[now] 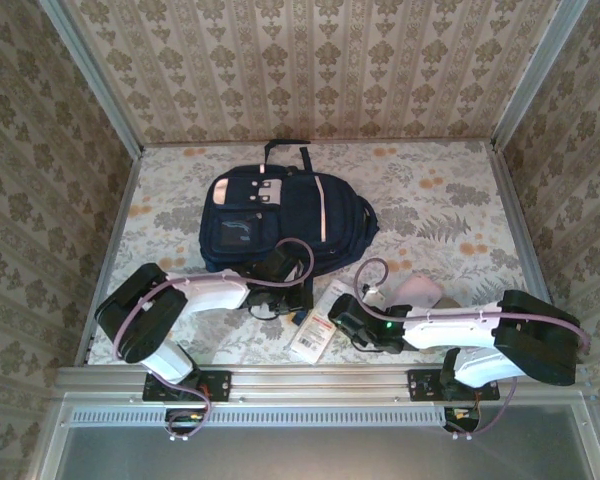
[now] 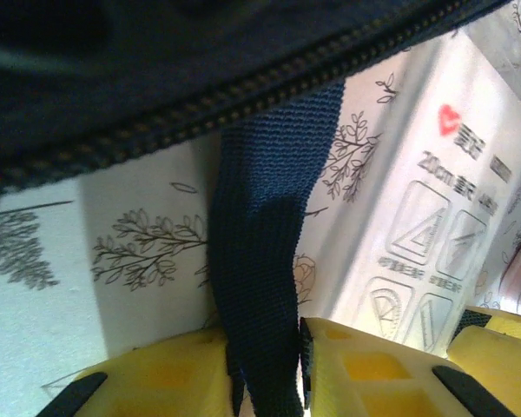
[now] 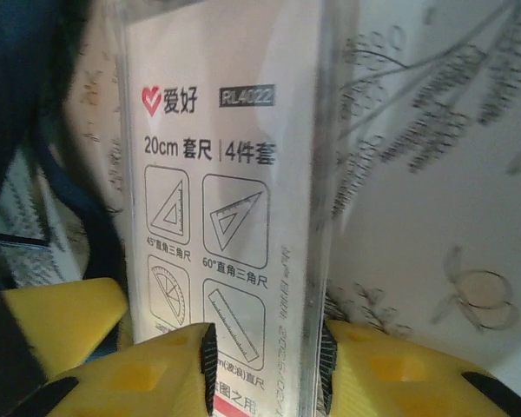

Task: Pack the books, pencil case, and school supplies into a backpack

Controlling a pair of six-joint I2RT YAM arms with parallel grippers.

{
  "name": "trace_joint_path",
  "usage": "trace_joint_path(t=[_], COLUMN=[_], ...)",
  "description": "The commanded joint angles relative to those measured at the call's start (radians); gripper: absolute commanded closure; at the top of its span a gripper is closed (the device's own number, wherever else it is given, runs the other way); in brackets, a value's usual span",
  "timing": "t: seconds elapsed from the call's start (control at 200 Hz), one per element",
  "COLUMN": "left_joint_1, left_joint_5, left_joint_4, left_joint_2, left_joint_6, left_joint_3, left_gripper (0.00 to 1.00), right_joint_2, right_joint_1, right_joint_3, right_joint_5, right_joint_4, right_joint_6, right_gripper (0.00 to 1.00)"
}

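**Left arm.** Base at the near left and elbow folded out to the left. The white forearm runs right to the near edge of the backpack. The left gripper is narrow. Its yellow fingers press both sides of a navy webbing strap, which fills the gap between them.

**Right arm.** Base at the near right and elbow out to the right. The forearm lies low and points left. The right gripper is over the white packet and partly closed. One finger is at the packet's right edge and the other overlaps its printed face. Whether it has a hold cannot be told.

**Backpack.** Navy, lying flat mid-worktop with its handle toward the far wall. Grey patches and a pale stripe face up. The left wrist view shows a zip line along its edge just above the strap. Whether it is open, and what is inside, cannot be told.

**White packet.** Long and flat, with a red heart mark and drawings of set squares, a protractor and a ruler. It lies on the worktop just near of the backpack, between the two grippers. The left wrist view shows it beside the strap.

**Pink pouch**. It lies on the worktop right of the packet, just beyond the right forearm and outside the backpack.
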Motion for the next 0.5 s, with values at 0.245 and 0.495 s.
trace_joint_path(t=[0.245,0.495], left_joint_1=[-0.064,-0.062], left_joint_5=[0.138,0.114], left_joint_4=[0.118,0.063], left_joint_2=[0.185,0.154], left_joint_6=[0.026,0.05], left_joint_3=[0.025,0.046], left_gripper=[0.82,0.83], right_joint_2=[0.002,0.104], right_joint_1=[-0.02,-0.056], right_joint_3=[0.003,-0.012], right_joint_5=[-0.027,-0.091], right_joint_4=[0.201,0.27], right_joint_6=[-0.092,-0.075], right_gripper=[0.65,0.75])
